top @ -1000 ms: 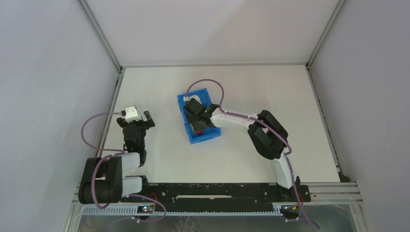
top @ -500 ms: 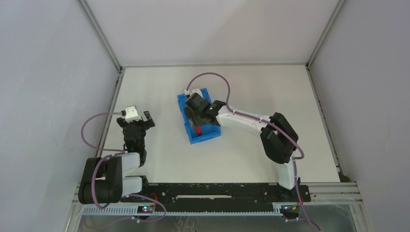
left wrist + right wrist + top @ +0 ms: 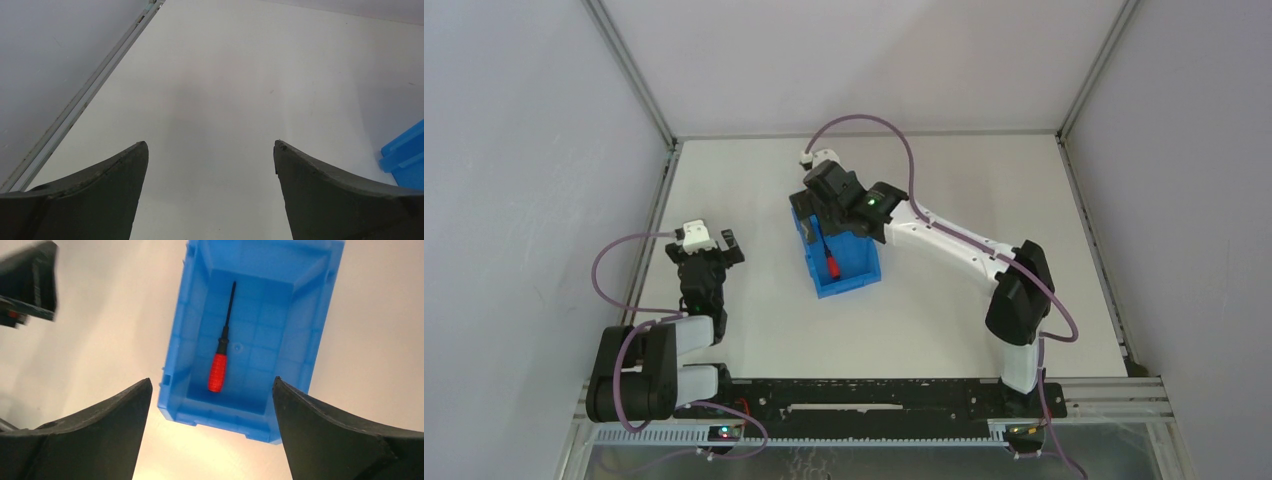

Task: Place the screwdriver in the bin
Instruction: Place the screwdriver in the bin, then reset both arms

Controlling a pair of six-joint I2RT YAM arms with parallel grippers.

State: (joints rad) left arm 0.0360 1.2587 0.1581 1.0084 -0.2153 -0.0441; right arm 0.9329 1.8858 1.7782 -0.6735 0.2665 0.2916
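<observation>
The screwdriver (image 3: 218, 371), with a red handle and a thin black shaft, lies flat on the floor of the blue bin (image 3: 320, 335). Nothing touches it. From above, its red handle (image 3: 833, 266) shows near the bin's (image 3: 864, 272) near end. My right gripper (image 3: 211, 381) hovers open above the bin's far end (image 3: 816, 215), its fingers spread wide and holding nothing. My left gripper (image 3: 210, 143) is open over bare table, left of the bin (image 3: 406, 161), and sits at the table's left side (image 3: 709, 262).
The bin stands in the middle of the white table (image 3: 964, 180). Grey walls enclose it on three sides, and a metal rail (image 3: 80, 102) runs along the left edge. A dark part of the left arm (image 3: 30, 285) shows in the right wrist view.
My right gripper has opened and let go of the screwdriver, which now lies in the bin. The gripper has moved up and toward the bin's far end. The left arm has not moved.
</observation>
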